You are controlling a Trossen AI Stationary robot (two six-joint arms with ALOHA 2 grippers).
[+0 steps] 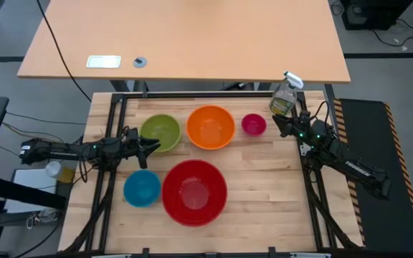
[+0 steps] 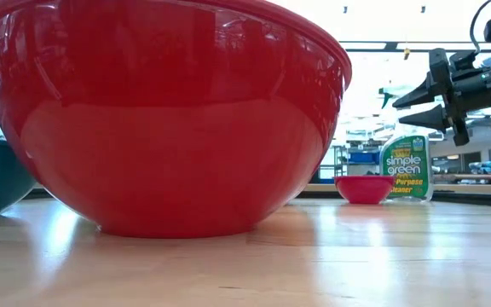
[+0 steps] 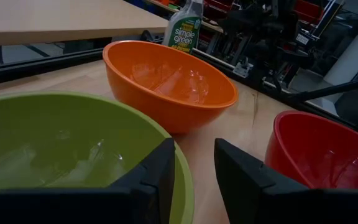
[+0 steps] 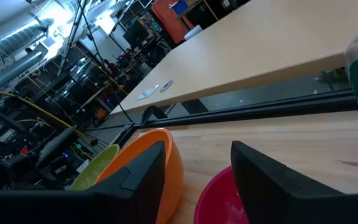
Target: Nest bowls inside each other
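Five bowls rest on their bases on the wooden table. The lime green bowl (image 1: 160,132), the orange bowl (image 1: 211,127) and the small pink bowl (image 1: 253,125) stand in a far row. The blue bowl (image 1: 142,188) and the big red bowl (image 1: 194,191) stand nearer. My left gripper (image 1: 156,146) is open just at the green bowl's (image 3: 55,143) near rim, with the rim edge showing in its gap (image 3: 194,171). My right gripper (image 1: 278,125) is open in the air to the right of the pink bowl (image 4: 222,199), nothing between its fingers (image 4: 197,168).
A clear spray bottle (image 1: 284,97) stands at the table's far right corner, just beyond my right gripper (image 2: 399,112). A second, paler table (image 1: 185,36) lies beyond the far edge. Bare wood stretches right of the red bowl (image 2: 169,119).
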